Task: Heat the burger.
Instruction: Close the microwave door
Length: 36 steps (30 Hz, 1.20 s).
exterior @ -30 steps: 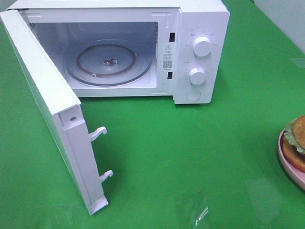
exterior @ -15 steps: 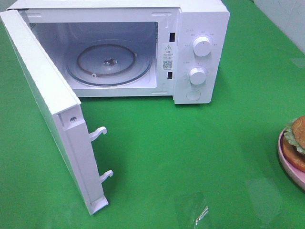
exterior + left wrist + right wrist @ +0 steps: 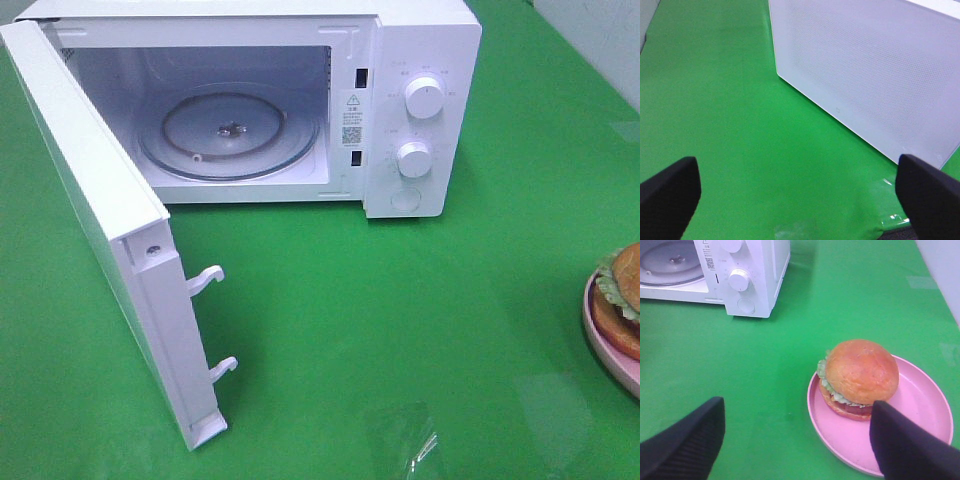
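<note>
**Burger waits on its plate, microwave stands open**

While the white microwave [image 3: 250, 100] sits at the far side of the green table [image 3: 400, 320] in the high view, its door [image 3: 110, 240] swings wide toward the left, baring the glass turntable [image 3: 230, 135] inside. Two knobs [image 3: 425, 98] sit on its right-hand panel. The burger [image 3: 625, 285] shows only partly at the right edge, on a pink plate [image 3: 600, 345], well apart from the oven.

From the left wrist, the left gripper [image 3: 800, 192] hangs above bare green cloth with its dark fingers [image 3: 670, 192] spread far apart, holding nothing; the door's perforated white face lies just beyond.

From the right wrist, the right gripper [image 3: 797, 442] has its fingers [image 3: 685, 445] wide apart and empty, near the burger [image 3: 860, 372], which rests on the plate [image 3: 920, 415], nearer the rim that faces the microwave [image 3: 747, 275].
</note>
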{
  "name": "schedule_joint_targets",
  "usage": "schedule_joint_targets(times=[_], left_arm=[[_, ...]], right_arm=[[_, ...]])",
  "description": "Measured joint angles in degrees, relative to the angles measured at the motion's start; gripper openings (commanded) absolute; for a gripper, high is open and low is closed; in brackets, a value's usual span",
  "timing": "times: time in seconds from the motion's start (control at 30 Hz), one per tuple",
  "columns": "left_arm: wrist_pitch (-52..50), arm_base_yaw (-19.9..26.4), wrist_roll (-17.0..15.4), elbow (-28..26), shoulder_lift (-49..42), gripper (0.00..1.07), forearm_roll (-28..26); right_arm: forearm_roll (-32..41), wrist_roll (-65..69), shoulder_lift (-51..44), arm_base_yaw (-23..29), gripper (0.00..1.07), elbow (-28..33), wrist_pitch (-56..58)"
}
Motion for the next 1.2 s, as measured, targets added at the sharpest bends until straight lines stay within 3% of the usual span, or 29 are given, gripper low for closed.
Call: schedule_joint_targets(times=[1.2], left_arm=[[0.00,0.00,0.00,0.00,0.00,0.98,0.00]], right_arm=[[0.00,0.00,0.00,0.00,0.75,0.00,0.00]])
